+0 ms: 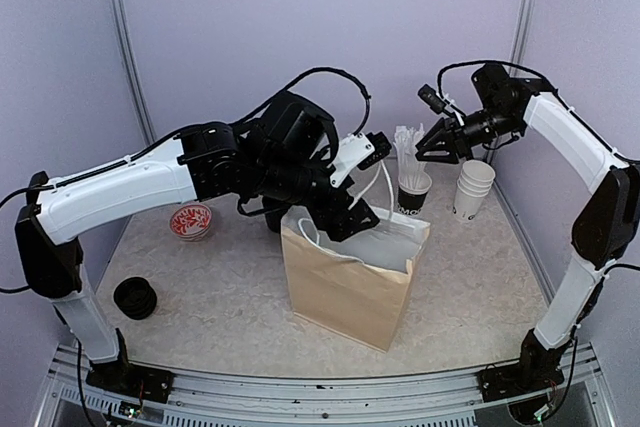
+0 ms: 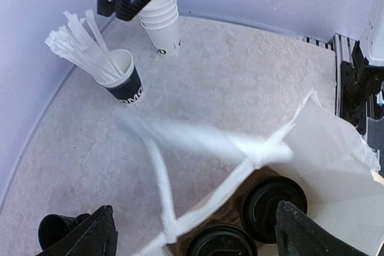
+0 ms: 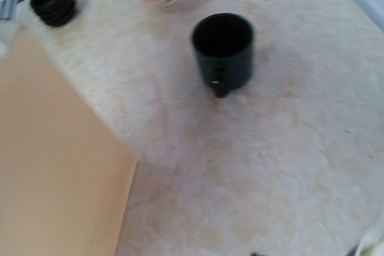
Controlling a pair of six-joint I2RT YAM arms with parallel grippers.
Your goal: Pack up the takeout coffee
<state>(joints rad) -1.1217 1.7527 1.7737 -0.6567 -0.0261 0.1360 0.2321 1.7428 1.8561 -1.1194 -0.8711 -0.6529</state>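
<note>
Two takeout coffee cups stand inside the brown paper bag (image 1: 345, 282); only their black lids show in the left wrist view, one (image 2: 273, 205) to the right and one (image 2: 221, 241) at the bottom edge. My left gripper (image 1: 355, 215) hovers over the bag's open mouth, open and empty (image 2: 198, 238), with its fingertips (image 2: 90, 235) wide apart above the lids. The bag's white handles (image 2: 180, 142) cross the view, blurred. My right gripper (image 1: 428, 147) is raised at the back right near the stirrer cup; its fingers barely show in its wrist view.
A black-banded cup with white stirrers (image 1: 413, 190) and a stack of lidless white cups (image 1: 473, 190) stand at the back right. A dark green mug (image 3: 223, 49), a red patterned bowl (image 1: 190, 220) and a stack of black lids (image 1: 135, 298) are on the left.
</note>
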